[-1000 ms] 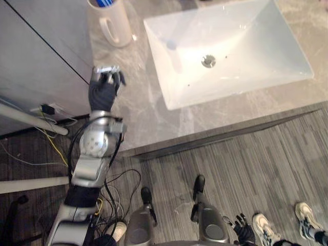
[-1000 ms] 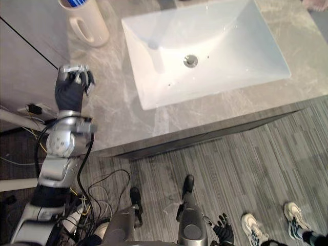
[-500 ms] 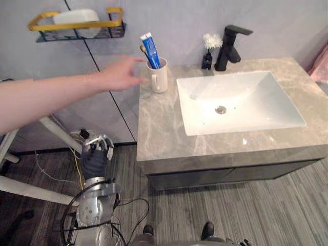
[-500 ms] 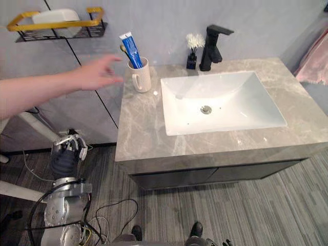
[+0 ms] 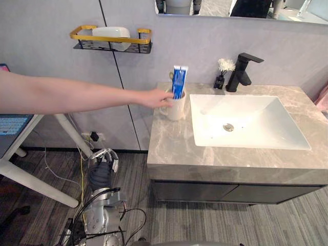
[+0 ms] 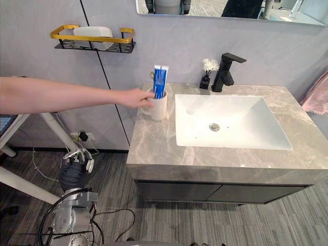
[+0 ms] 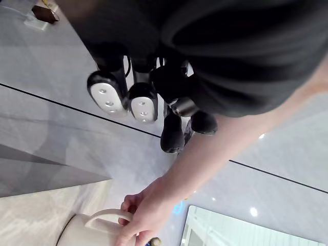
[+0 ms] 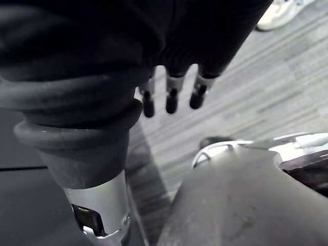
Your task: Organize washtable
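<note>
A cream mug (image 5: 176, 108) holding a blue toothpaste tube (image 5: 179, 81) stands on the grey marble counter (image 5: 171, 148), just left of the white sink (image 5: 246, 120). A person's arm reaches in from the left, and their hand (image 5: 155, 97) grips the mug; the left wrist view shows the same hand (image 7: 148, 210) on the mug (image 7: 87, 228). My left hand (image 5: 102, 165) hangs low beside the cabinet, well below the counter, with its fingers (image 7: 143, 102) curled and nothing in them. My right hand (image 8: 171, 97) hangs over the floor with its fingers straight and nothing in them.
A black faucet (image 5: 243, 72) and a small dark vase of white flowers (image 5: 221, 74) stand behind the sink. A black wall shelf with a gold rail (image 5: 110, 38) carries a white dish. A table leg (image 5: 69, 136) slants at the left. A person's shoe (image 8: 279, 13) is on the floor.
The camera has tilted up from the counter, so the wall, shelf and mirror now show. The person's hand has moved right and taken hold of the mug.
</note>
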Controlling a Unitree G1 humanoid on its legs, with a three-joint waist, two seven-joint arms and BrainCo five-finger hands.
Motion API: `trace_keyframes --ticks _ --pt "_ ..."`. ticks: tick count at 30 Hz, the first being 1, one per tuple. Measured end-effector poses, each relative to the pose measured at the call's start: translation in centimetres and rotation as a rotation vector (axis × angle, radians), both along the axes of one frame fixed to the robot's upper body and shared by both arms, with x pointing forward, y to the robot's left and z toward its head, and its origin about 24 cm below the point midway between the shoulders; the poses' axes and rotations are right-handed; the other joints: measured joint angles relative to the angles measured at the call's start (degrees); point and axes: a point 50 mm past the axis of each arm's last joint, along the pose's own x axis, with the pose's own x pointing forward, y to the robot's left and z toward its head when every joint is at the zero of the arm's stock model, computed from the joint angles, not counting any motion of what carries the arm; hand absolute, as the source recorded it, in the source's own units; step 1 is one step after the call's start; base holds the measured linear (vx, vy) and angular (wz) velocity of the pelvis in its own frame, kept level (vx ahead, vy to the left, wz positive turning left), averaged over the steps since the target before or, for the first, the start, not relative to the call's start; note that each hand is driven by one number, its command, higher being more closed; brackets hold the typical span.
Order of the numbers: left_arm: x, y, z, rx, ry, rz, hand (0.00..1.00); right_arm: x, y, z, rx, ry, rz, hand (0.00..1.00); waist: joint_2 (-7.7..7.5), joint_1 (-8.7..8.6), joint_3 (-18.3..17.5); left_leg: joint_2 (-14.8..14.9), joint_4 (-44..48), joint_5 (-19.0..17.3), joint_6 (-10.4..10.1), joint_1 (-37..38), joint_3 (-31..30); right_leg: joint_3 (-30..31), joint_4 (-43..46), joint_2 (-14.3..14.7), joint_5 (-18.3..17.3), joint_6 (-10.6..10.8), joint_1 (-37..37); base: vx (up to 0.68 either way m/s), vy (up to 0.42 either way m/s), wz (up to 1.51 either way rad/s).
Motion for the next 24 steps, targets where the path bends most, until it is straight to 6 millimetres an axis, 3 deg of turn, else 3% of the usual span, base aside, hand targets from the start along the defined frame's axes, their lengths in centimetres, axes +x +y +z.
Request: trace_keyframes --ticks 7,18,24 --pt "0.0 -0.2 -1.2 -0.017 0.060 -0.016 1.00 0.1 0.3 0.0 0.009 -0.002 -0.003 0.00 -0.60 0.00 -1.4 0.0 -0.6 0.3 -0.1 0.1 0.0 -0.6 0.0 -0.1 0.0 0.0 0.2 0.00 -0.002 0.03" --pt "0.2 -0.8 -1.2 -0.011 0.059 -0.041 1.00 0.1 0.5 -0.1 0.017 0.001 -0.003 0.00 -0.78 -0.06 -2.3 0.2 -1.7 0.6 -0.2 1.2 1.3 -0.4 -0.2 -0.1 0.0 0.0 0.4 0.00 -0.001 -0.01" --pt "0.7 -3.5 -0.6 0.002 0.028 -0.202 1.00 -0.1 0.5 -0.1 0.020 0.012 -0.003 0.00 -0.87 -0.24 -3.2 0.1 -2.6 1.1 -0.3 1.3 1.3 0.0 -1.0 0.1 0.1 0.1 0.4 0.00 0.000 0.00"
